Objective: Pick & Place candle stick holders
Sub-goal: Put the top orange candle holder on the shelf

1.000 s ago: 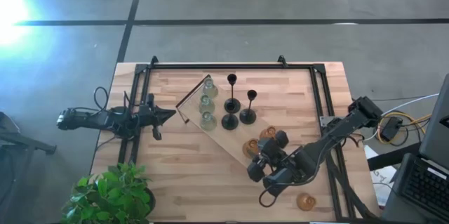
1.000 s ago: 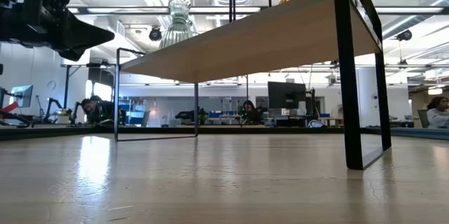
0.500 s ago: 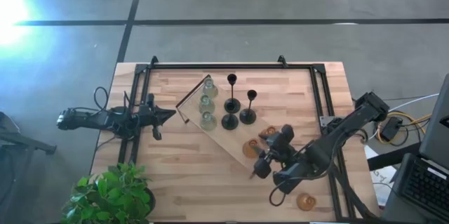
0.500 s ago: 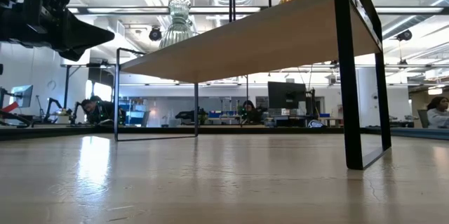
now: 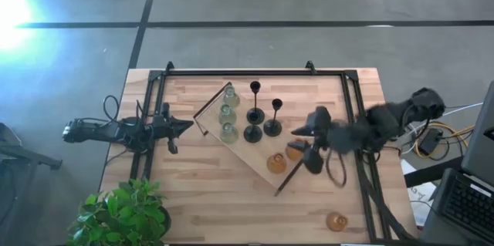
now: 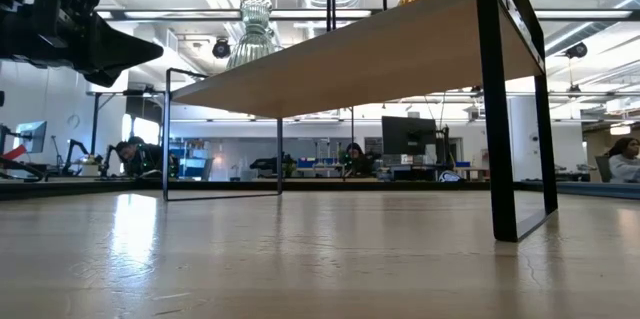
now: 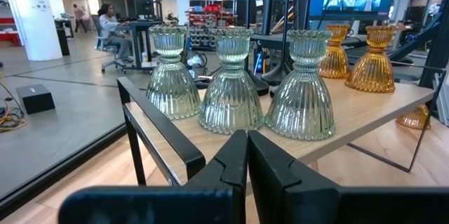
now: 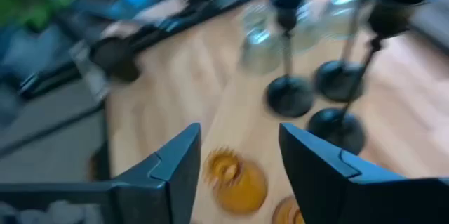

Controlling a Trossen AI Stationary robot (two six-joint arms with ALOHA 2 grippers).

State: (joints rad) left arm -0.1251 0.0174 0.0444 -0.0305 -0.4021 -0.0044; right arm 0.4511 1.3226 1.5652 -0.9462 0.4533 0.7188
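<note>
A raised wooden board [image 5: 247, 157] carries three pale green glass holders [image 7: 231, 83], three black stemmed holders [image 5: 255, 123] and two amber holders [image 5: 276, 163], all standing on their bases. A third amber holder [image 5: 335, 220] stands on the table near the front right. My right gripper [image 8: 238, 175] hovers open above the board's amber end, with nothing between its fingers. My left gripper [image 7: 247, 161] rests shut at the table's left, pointing level at the green holders.
The board stands on black metal legs [image 6: 497, 109] above the table. A black rail frame [image 5: 239, 72] runs round the table's far and side edges. A potted plant [image 5: 123, 215] sits at the front left corner. People sit at desks in the room beyond.
My right gripper has risen and swung from beside the two amber holders toward the table's far right, turning as it went. Both amber holders stay standing on the board.
</note>
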